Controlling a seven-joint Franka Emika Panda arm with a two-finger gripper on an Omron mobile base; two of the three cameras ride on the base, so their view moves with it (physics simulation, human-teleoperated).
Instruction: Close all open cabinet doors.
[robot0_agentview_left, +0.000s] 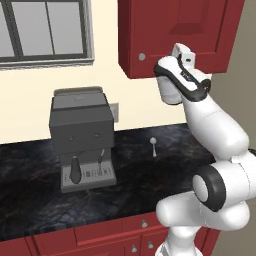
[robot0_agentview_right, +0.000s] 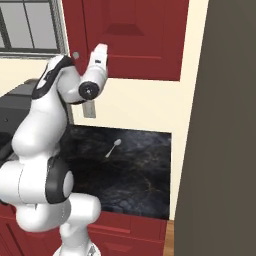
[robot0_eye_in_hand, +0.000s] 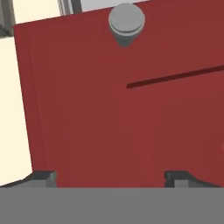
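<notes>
Inspection finds the gripper (robot0_eye_in_hand: 109, 177) raised to the wall cabinet above the dark stone counter (robot0_agentview_left: 130, 175), its 2 finger tips spread wide with nothing between them, facing the dark-red cabinet door (robot0_eye_in_hand: 122, 113) at close range. The door's round silver knob (robot0_eye_in_hand: 126, 22) sits ahead of the fingers in the hand view, near the door's edge, where cream wall shows beside it. In the left base view the door (robot0_agentview_left: 165, 30) hangs at upper right with its knob (robot0_agentview_left: 142, 57) at the lower left corner; it appears flush or very nearly flush with the cabinet, though a small remaining gap cannot be ruled out. Judgement: the step in hand is the closing push on this door, at or near completion. The next move calls for confirming the door is seated, with a short press on the panel if not, then withdrawing clear of the knob. An espresso machine (robot0_agentview_left: 82, 135) and a spoon (robot0_agentview_left: 153, 146) stand on the counter below, well apart from the arm.
</notes>
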